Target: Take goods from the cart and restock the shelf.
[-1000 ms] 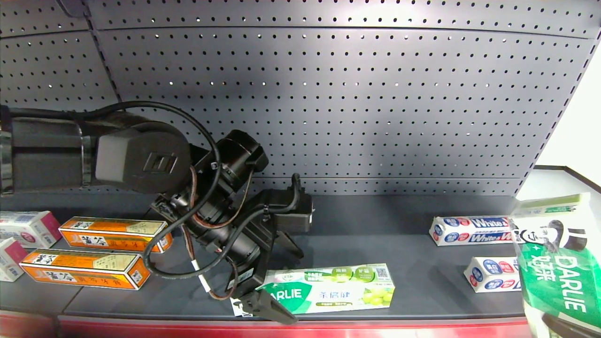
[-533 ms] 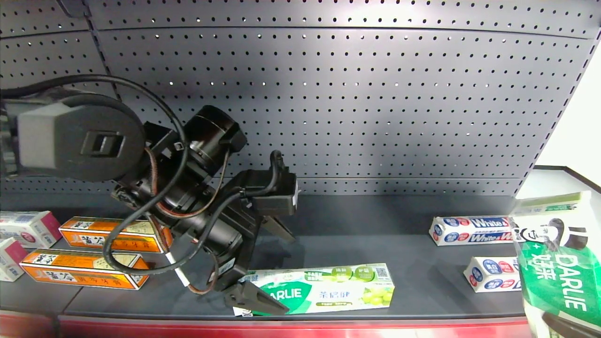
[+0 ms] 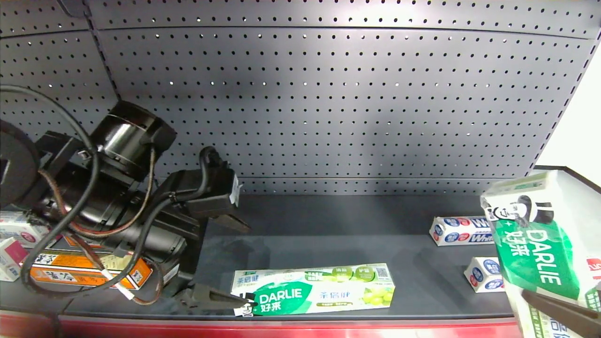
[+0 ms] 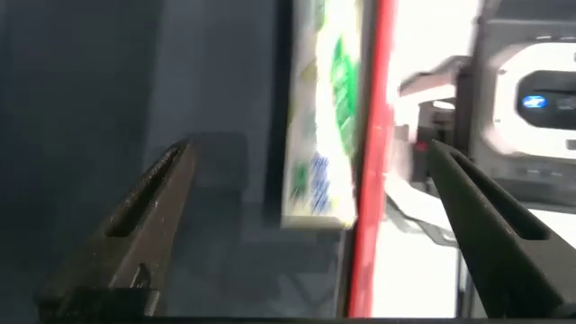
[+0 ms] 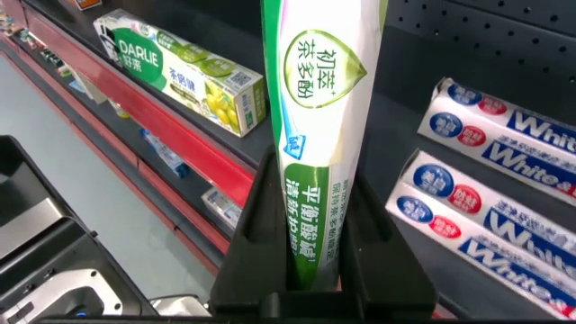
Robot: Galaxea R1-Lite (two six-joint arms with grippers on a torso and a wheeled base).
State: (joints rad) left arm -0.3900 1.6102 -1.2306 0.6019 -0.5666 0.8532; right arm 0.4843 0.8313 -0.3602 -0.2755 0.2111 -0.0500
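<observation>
— Where do I have room on the shelf?
— Your shelf deck (image 3: pixel 422 281) lies bare between the laid toothpaste box (image 3: pixel 313 289) and the blue-and-white boxes (image 3: pixel 465 230) at the right. It is also bare behind that box, back to the pegboard panel (image 3: pixel 328 108). The laid box runs lengthwise along the red front strip (image 3: pixel 328 327), close to it. Orange boxes (image 3: pixel 84 277) lie at the left, partly behind your left arm.
— And my grippers?
— Your left gripper (image 3: pixel 235 260) is spread wide and holds nothing, with its lower fingertip just at the laid box's left end. Your right gripper (image 5: pixel 319 270) clamps the held toothpaste box (image 3: pixel 530 239), which stands slightly tilted in front of the blue-and-white boxes.
— What differs from a second ago?
— Your left arm has drawn back leftward; its lower finger then overlapped the laid box's end. The held box has come up and to the left. The laid box lies where it did.
— Surfaces?
— The cartons are long and glossy, in green and white. The deck is matt dark grey, the panel is dotted with rows of small holes, and the fingers are dark and tapered.
</observation>
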